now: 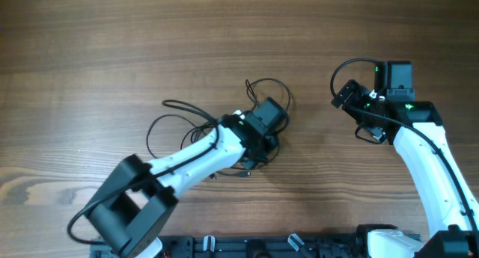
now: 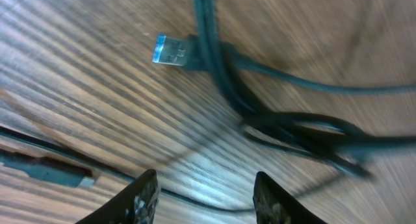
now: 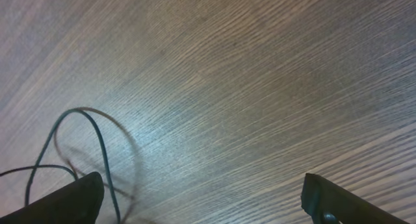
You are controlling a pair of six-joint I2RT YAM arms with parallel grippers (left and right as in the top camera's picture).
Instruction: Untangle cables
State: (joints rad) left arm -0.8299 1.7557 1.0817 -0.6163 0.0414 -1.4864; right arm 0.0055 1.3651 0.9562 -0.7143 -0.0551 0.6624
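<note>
The cables (image 1: 187, 122) lie in a loose black tangle at the table's middle, with one loop (image 1: 271, 86) reaching toward the far side. My left gripper (image 1: 262, 134) is low over the tangle's right end. In the left wrist view its fingertips (image 2: 146, 197) stand partly apart, and a thin cord (image 2: 195, 199) lies on the wood between them, not pinched. A silver-blue plug (image 2: 170, 50) sits beside a bundle of cords (image 2: 221, 74). My right gripper (image 1: 343, 95) hovers to the right of the tangle, wide open (image 3: 205, 204) and empty. A thin cord loop (image 3: 84, 130) lies by its left finger.
A second plug end (image 2: 55, 174) lies on the wood at the lower left of the left wrist view. Bare wooden table (image 1: 112, 41) surrounds the tangle. The right arm's own thicker black cable (image 1: 340, 67) arcs above its wrist.
</note>
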